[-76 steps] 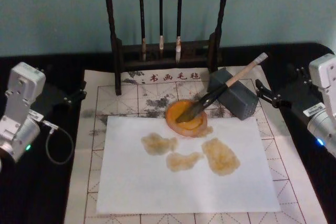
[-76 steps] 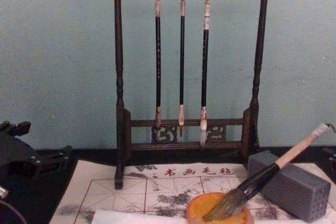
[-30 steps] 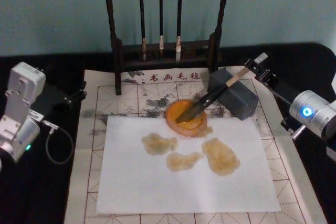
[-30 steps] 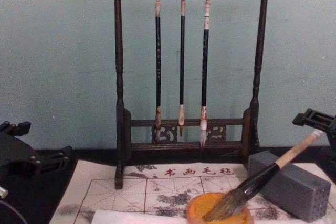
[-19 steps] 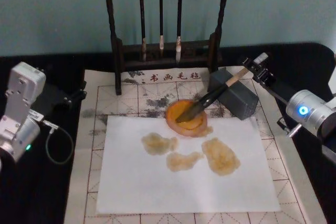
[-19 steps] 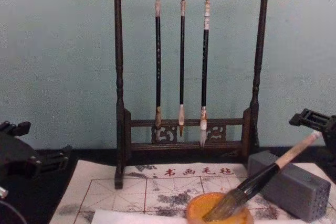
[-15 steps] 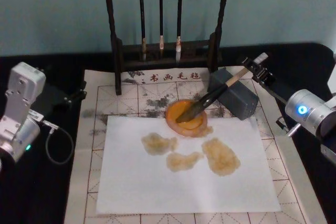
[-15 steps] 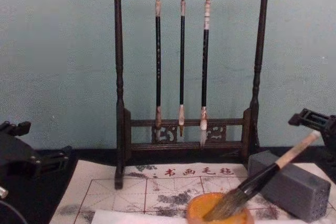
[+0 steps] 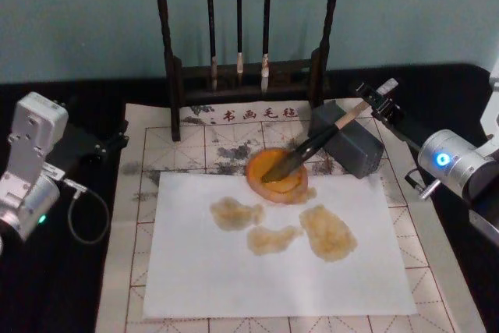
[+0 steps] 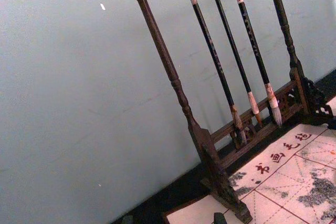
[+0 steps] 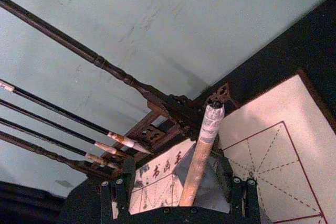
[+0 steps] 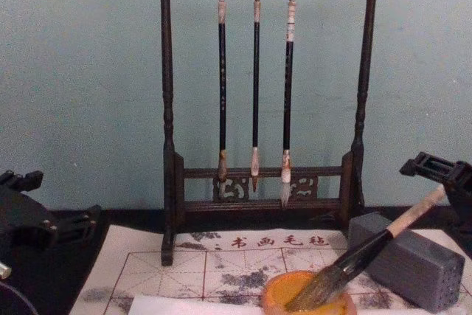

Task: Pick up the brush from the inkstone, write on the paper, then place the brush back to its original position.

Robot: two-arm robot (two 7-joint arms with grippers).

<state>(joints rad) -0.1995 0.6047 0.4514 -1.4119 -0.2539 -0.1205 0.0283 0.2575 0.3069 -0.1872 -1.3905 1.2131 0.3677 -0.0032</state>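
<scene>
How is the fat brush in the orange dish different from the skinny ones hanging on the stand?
The brush is thick with bushy bristles; the three thin brushes are slim with small tips. It leans tilted, bristles in the inkstone, handle on a grey block; they hang upright from the rack. Both have dark shafts and pale tops.

We see dim, even light. The white paper point(image 9: 273, 271) is our brightest surface, while the black desk point(image 9: 54, 294) swallows detail. The brush rack point(image 11: 173, 106) throws a soft shadow on the wall point(image 11: 184, 14). A blue lamp point(image 9: 443, 159) glows on the right arm point(image 9: 468, 175).
</scene>
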